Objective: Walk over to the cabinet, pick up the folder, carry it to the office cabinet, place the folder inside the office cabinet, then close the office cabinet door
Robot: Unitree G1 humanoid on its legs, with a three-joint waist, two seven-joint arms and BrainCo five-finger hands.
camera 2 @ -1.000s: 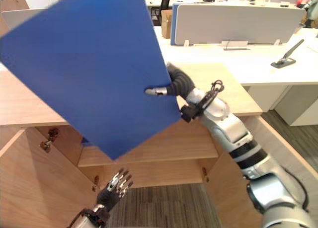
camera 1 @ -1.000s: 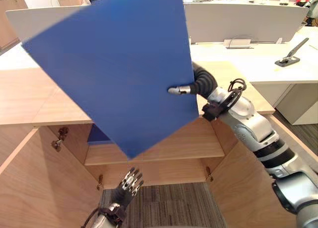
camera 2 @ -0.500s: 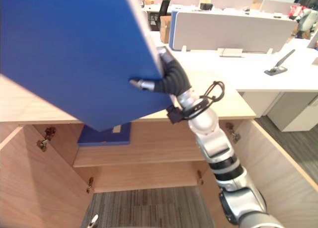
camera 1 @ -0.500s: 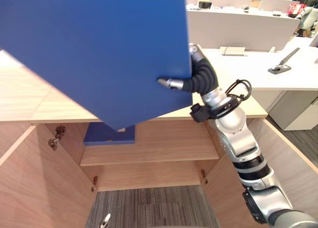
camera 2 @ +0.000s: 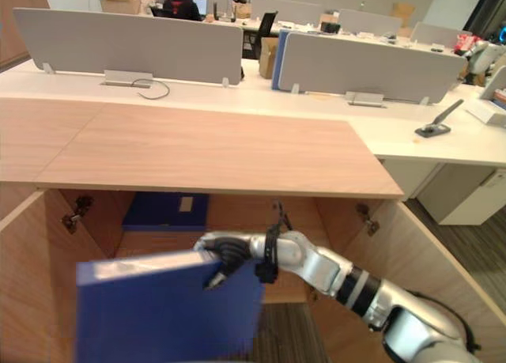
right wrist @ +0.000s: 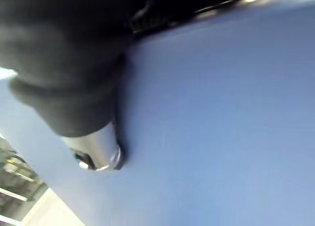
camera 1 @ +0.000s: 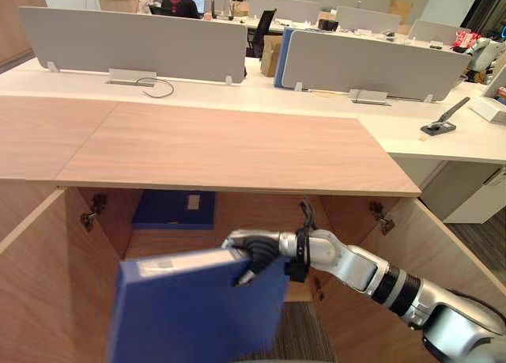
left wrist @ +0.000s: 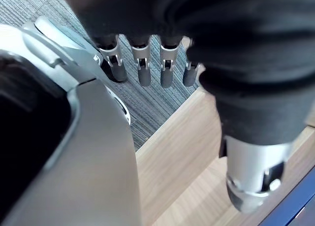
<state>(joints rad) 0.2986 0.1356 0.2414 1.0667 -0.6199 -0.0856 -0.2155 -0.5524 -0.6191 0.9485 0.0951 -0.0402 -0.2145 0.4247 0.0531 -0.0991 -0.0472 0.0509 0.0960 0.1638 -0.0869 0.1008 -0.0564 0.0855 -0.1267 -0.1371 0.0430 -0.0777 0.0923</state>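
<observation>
Your right hand [camera 1: 251, 251] is clamped on the flat blue plastic folder [camera 1: 190, 311]. The fingers curl over its top edge at the upper right corner. In the right wrist view the thumb [right wrist: 94, 149] presses flat on the blue face.

The right arm reaches in low from the right, forearm near level and wrist turned inward under the front edge of the light wooden cabinet [camera 1: 237, 149].

The folder stands on edge in front of the cabinet opening, slightly tilted. It is not yet inside and hides the lower part of the opening.

Your left hand [left wrist: 143, 68] hangs with its fingers straight and slightly apart, holding nothing, over grey striped carpet [left wrist: 147, 108] beside a wooden panel.

Both cabinet doors stand swung wide, the left door [camera 1: 39, 292] and the right door [camera 1: 443, 244].

A second blue folder [camera 1: 170, 211] lies flat at the back left of the inner shelf [camera 2: 150, 243].

Behind the cabinet's back edge you have a white desk [camera 1: 443, 145] with grey partition screens [camera 1: 134, 43] and a black lever tool [camera 1: 439, 122]. A seated person [camera 1: 179, 1] is far off.
</observation>
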